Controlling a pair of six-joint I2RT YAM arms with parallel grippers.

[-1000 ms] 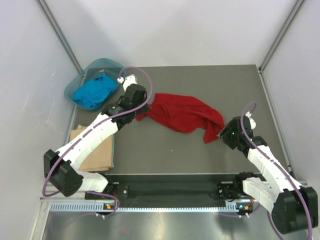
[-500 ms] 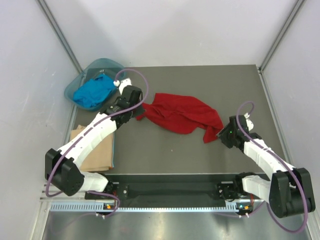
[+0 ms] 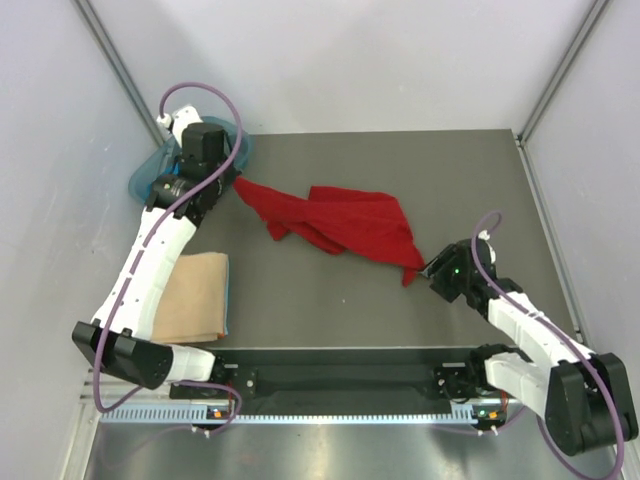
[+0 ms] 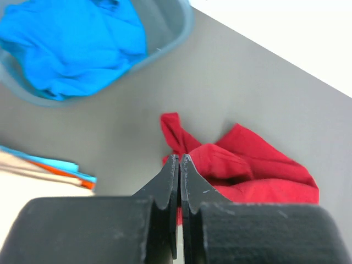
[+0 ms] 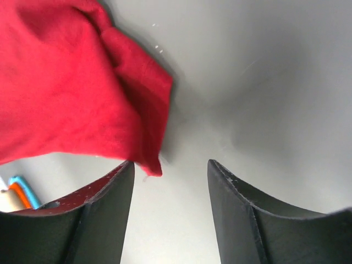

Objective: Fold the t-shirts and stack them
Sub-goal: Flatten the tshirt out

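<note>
Within the last second the left end effector (image 4: 180, 159) has been carried from the middle of the tabletop (image 3: 400, 160) up and to the left, to just beside the teal basin (image 4: 176, 27). The near corner of the deep red t-shirt (image 3: 345, 220) has been drawn along with it. The fingers are seen pressed together with red cloth at their tips, so a thin fold is judged to be pinched.

The shirt, bunched a second ago, is now stretched into a long diagonal band across the tabletop. The right end effector (image 5: 170, 163) has been brought slightly inward to the shirt's opposite low corner. Its fingers stand apart and hold nothing, and the red corner lies just beside the left finger.

The garment is therefore judged to be in the course of being spread flat, with folding not yet begun. A grasp on the far corner would be needed next.

The bright blue t-shirt (image 4: 71, 44) is crumpled inside the basin. The tan t-shirt (image 3: 195, 295) lies folded at the left of the tabletop, with blue and orange edges showing beneath it.

No brand, label or writing can be read, and no neck label is exposed in these views
</note>
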